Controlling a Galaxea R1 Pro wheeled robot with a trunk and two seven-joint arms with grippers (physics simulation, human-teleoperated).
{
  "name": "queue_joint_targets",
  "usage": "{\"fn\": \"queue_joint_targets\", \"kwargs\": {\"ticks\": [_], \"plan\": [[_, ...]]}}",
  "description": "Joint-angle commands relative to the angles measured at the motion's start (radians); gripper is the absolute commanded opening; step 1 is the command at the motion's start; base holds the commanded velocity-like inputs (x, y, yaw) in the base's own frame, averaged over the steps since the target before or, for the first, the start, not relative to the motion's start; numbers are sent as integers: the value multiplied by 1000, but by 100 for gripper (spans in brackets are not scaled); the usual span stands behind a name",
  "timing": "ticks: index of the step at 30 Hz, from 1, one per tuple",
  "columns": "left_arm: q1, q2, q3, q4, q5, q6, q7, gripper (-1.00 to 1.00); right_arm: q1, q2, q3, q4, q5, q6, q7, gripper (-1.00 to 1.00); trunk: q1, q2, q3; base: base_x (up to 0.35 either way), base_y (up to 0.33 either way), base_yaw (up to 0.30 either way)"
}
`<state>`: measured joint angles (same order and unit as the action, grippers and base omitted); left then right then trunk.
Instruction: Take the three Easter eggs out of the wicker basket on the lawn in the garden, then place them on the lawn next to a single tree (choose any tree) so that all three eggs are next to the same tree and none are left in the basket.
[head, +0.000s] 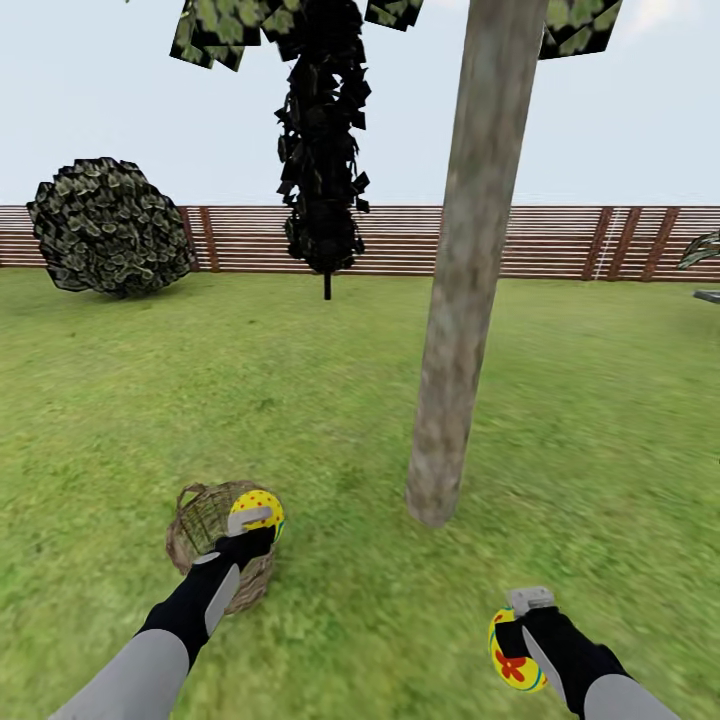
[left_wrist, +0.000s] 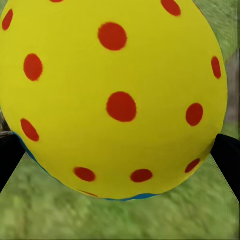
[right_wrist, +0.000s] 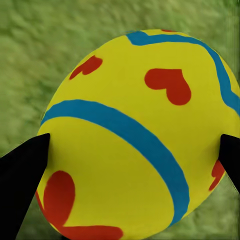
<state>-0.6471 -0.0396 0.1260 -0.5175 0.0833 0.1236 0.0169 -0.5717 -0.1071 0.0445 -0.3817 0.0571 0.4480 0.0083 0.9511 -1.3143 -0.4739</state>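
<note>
A: Where are the eggs at this moment?

B: The left gripper (head: 258, 520) has its jaws closed on a yellow egg with red dots (head: 262, 505), and it holds this egg just above the rim of the wicker basket (head: 205, 545). In the left wrist view the dotted egg (left_wrist: 112, 97) sits between the two black fingers (left_wrist: 7, 160), with grass behind it.

A: And the right side?

B: The right gripper (head: 520, 640) also has its jaws closed, on a second egg (head: 512, 655) (yellow, with blue bands and red heart shapes). It is low over the lawn (head: 300, 380), on the robot's right of the tree (head: 465, 280) and near the foot of the trunk. The right wrist view shows this egg (right_wrist: 140, 145) pressed between the dark fingers (right_wrist: 22, 175).

A: Is a third egg in the basket?

B: I cannot tell; the arm covers part of the inside.

A: What is behind?

B: A wooden fence (head: 560, 240), a round bush (head: 110, 225) and a black tree (head: 322, 150).
</note>
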Motion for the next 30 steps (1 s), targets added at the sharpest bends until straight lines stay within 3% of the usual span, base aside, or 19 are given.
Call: {"fn": "queue_joint_targets", "kwargs": {"ticks": [1,5,22,30], "plan": [[0,-2,3,-2,8,7,2,-100,0,-1,5,-2,6,6,1,-100,0,-1,-1,0,-295,0],[0,-9,2,-1,7,7,2,-100,0,1,5,-2,7,7,-1,-100,0,-1,-1,0,-295,104],[0,-16,1,4,7,7,2,-100,0,-1,3,-2,3,6,-2,-100,0,-1,-1,0,-295,282],[0,-21,1,5,6,7,2,-100,0,2,5,-2,6,6,-1,-100,0,-1,-1,0,-295,-106]]}}
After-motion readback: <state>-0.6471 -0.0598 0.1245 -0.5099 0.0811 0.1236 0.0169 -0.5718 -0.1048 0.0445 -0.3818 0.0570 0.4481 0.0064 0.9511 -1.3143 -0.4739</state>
